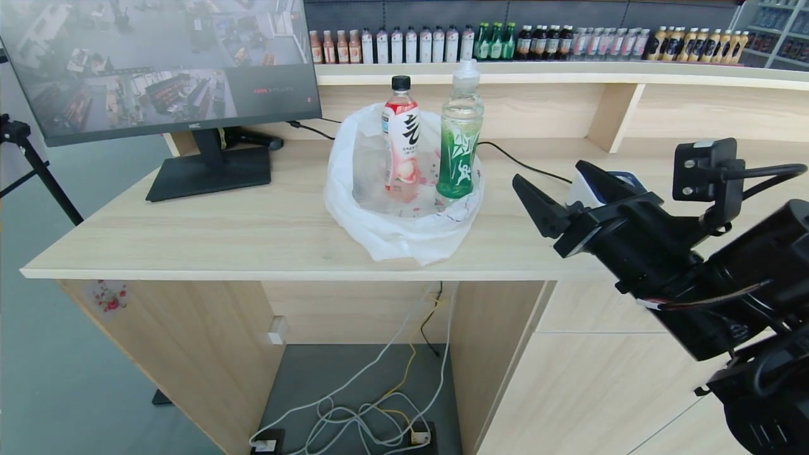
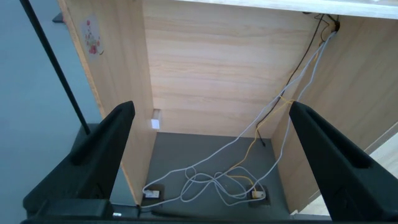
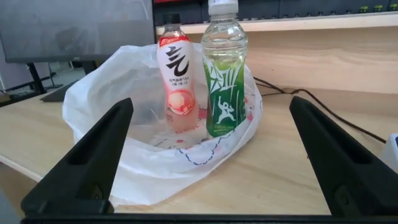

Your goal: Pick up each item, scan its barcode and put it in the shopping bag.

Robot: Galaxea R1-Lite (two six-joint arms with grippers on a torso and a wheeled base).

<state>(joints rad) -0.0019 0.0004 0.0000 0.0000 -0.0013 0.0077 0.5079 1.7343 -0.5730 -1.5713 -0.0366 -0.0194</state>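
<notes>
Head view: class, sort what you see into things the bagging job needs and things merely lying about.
Job: pink-labelled clear plastic bottle; green-labelled clear plastic bottle; white plastic shopping bag holding both.
Lying about: black flat monitor; shelf row of bottles; loose floor cables.

Shop checkout, wooden counter [image 1: 253,234], monitor [image 1: 158,63] showing store camera feeds, shelf rows of bottled drinks [image 1: 524,43].

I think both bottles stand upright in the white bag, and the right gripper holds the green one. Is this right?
Not entirely. The pink bottle and the green bottle do stand upright in the white bag, but the right gripper holds nothing: it is open, beside the bag, as the head view shows.
</notes>
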